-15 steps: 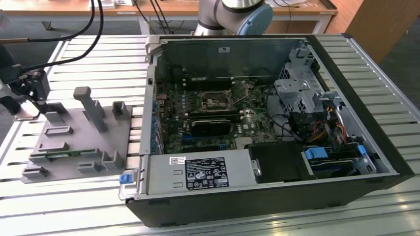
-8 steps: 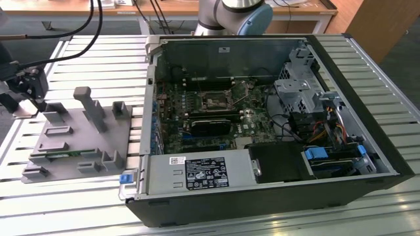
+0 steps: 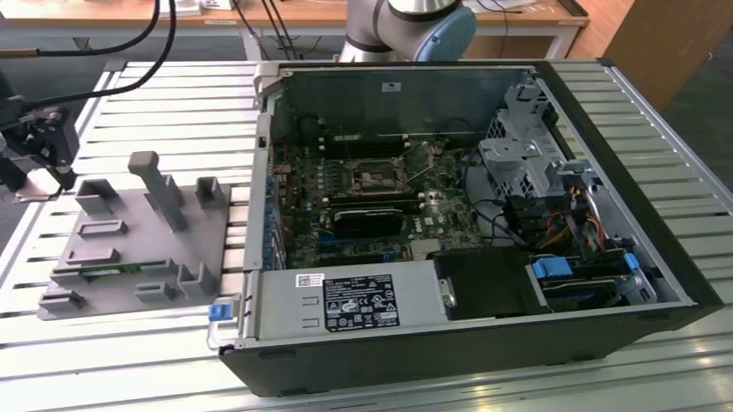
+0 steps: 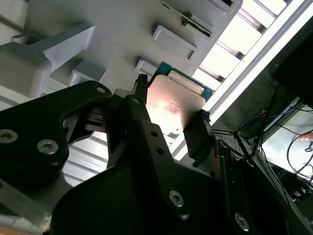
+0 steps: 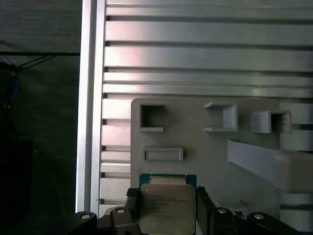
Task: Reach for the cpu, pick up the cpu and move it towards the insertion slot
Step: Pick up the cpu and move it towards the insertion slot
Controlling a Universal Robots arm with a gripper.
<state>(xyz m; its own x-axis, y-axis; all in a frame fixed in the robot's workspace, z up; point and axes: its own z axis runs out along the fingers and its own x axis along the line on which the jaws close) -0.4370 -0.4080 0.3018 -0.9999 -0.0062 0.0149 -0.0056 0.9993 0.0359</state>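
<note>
A robot arm's gripper [image 5: 167, 193] is gripping the cpu [image 5: 165, 208] by two opposite edges, its black fingers [image 4: 195, 134] pressing against either side of the chip, silvery top facing up, in both wrist views. The chip is sitting over one edge of a grey moulded fixture [image 3: 126, 206] lying on the slatted aluminium bench [image 3: 172, 86]; it is hanging clear of the fixture, not resting on it. In the exterior view the gripper is hovering at the far left, well apart from the open computer case [image 3: 401, 94] lying on its side to the right. Inside that case the insertion slot [image 3: 372, 176] is showing its shiny frame and dark centre on the motherboard, with a black rectangular card [image 3: 366, 221] just beside it. One holder along the fixture's near edge is carrying a thin green memory stick [image 3: 109, 271].
</note>
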